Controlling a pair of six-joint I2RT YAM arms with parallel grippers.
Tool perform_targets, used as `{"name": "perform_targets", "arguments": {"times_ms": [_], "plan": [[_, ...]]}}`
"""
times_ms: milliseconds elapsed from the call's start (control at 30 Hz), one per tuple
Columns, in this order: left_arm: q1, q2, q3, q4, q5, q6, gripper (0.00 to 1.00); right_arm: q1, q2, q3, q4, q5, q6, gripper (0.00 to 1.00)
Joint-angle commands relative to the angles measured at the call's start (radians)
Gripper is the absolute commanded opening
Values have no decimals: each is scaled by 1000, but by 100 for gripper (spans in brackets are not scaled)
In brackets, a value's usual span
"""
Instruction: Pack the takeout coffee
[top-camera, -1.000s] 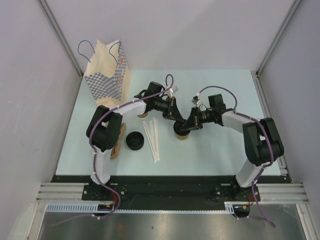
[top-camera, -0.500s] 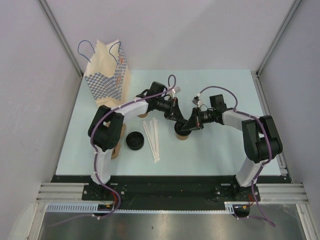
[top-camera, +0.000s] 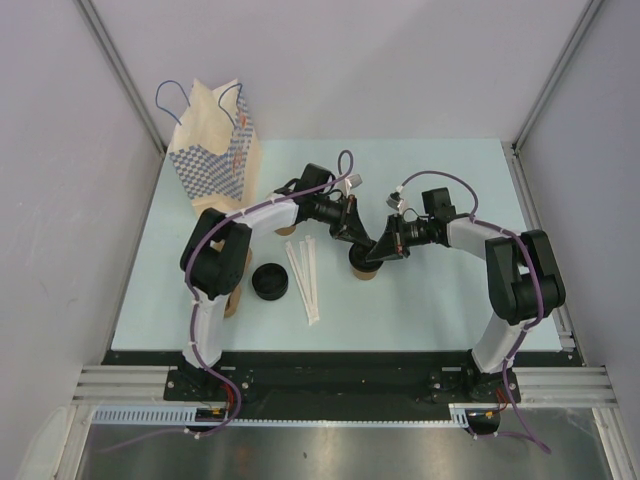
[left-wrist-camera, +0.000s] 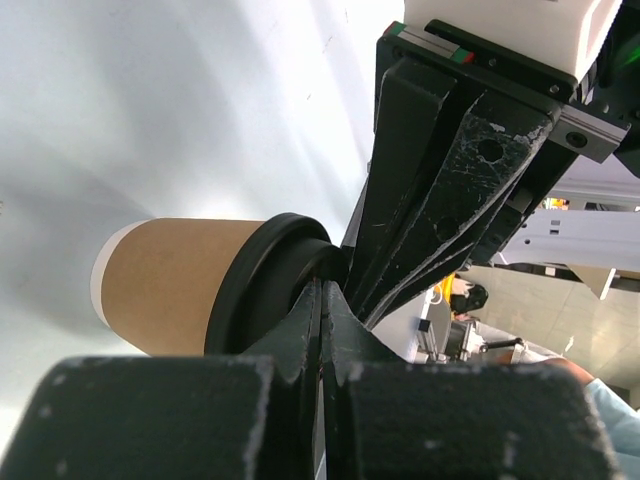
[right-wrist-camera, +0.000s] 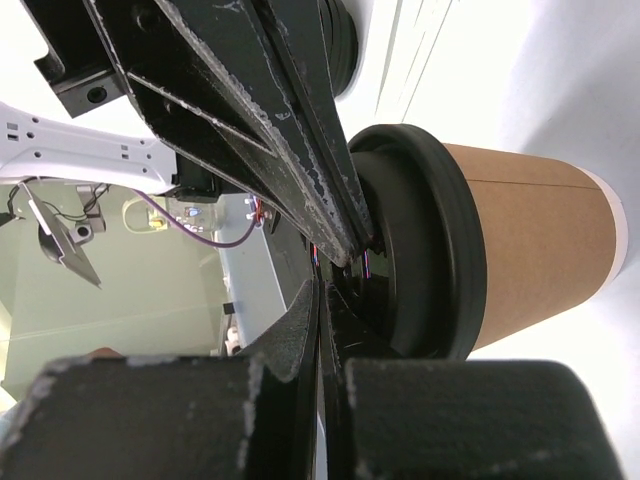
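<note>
The coffee (left-wrist-camera: 170, 285) stands mid-way across the bench (top-camera: 450, 290), well apart from the bag (top-camera: 215, 140). Both arms meet on its lid (right-wrist-camera: 445, 250) — the left gripper (left-wrist-camera: 322, 292) and the right gripper (right-wrist-camera: 322, 292) are each clenched, apparently on nothing. This looks like seating the lid. Next, one gripper must open, grasp the coffee upright and carry it bagward.

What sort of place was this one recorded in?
Probably a lab robot cell staged for takeout packing, not a café: bare grey walls with metal frame posts, a left arm and right arm mounted at the table edge, and props: a paper bag, a lidded cup, a loose lid.
</note>
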Motion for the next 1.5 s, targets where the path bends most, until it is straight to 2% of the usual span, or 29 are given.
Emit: {"name": "perform_targets", "arguments": {"times_ms": [0, 333, 500, 667, 800, 900, 1033, 1467], "plan": [[5, 80, -49, -91, -157, 103, 0, -11, 50, -28, -83, 163, -95, 0], [-9, -48, 26, -27, -80, 91, 1, -6, -26, -28, -34, 118, -39, 1], [-6, -144, 38, 32, -42, 86, 8, 3, -126, -27, 61, 62, 64, 4], [13, -253, -21, 59, -37, 86, 13, 4, -203, -25, 136, 37, 188, 6], [8, -321, -126, 43, -49, 123, 14, 0, -217, -25, 110, 54, 189, 7], [2, -330, -170, 47, -72, 114, 14, 12, -217, -25, 51, 71, 140, 7], [-29, -305, -158, 23, -103, 143, 12, 41, -208, -28, -15, 101, 78, 7], [-52, -177, -172, -43, -158, 187, 7, 20, -88, -45, -26, 138, -3, 7]]}}
